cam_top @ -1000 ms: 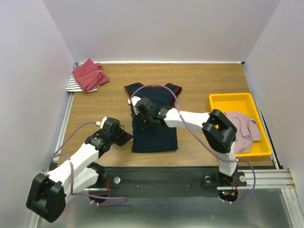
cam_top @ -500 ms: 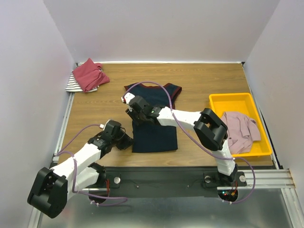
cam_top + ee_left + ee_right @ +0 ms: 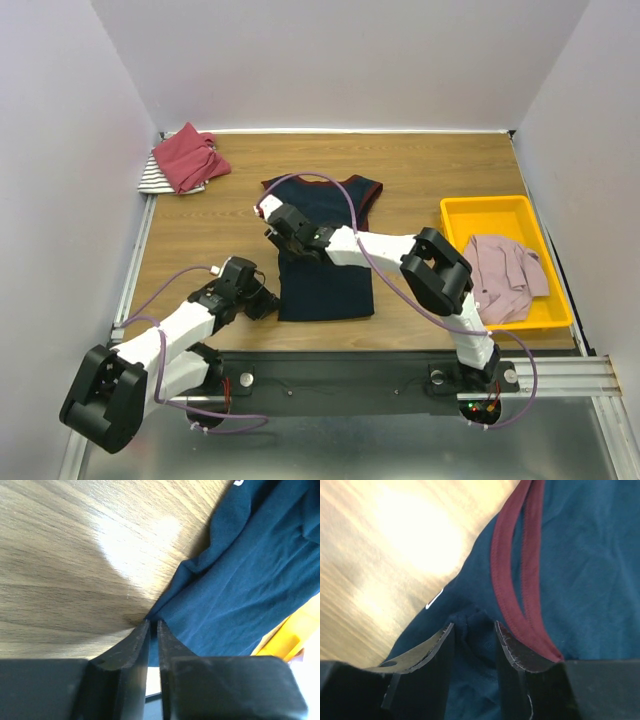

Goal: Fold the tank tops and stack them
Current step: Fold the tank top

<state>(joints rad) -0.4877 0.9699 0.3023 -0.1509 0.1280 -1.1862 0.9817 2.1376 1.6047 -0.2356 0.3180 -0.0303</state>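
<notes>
The navy tank top (image 3: 325,270) lies partly folded at the table's middle, its maroon trim (image 3: 506,565) at the far end. My right gripper (image 3: 285,228) presses down at its left edge, near the armhole. Those jaws (image 3: 473,624) are part open around a raised bunch of navy cloth (image 3: 590,580). My left gripper (image 3: 268,303) lies low at the top's near left corner. Its jaws (image 3: 153,623) stand a slit apart, and the cloth corner (image 3: 250,580) reaches the tips. A red tank top (image 3: 188,158) lies on a striped one (image 3: 153,180) at the back left. The pale pink one (image 3: 505,270) sits in the tray.
The yellow tray (image 3: 490,210) stands at the right edge of the table, and a corner of this tray (image 3: 285,635) shows in the left wrist view. White walls close the table on three sides. Bare wood (image 3: 210,235) lies between the arms and the back-left pile.
My right gripper has slid farther back along the navy top. The left gripper has moved toward the near left corner, and its jaws have parted slightly.
</notes>
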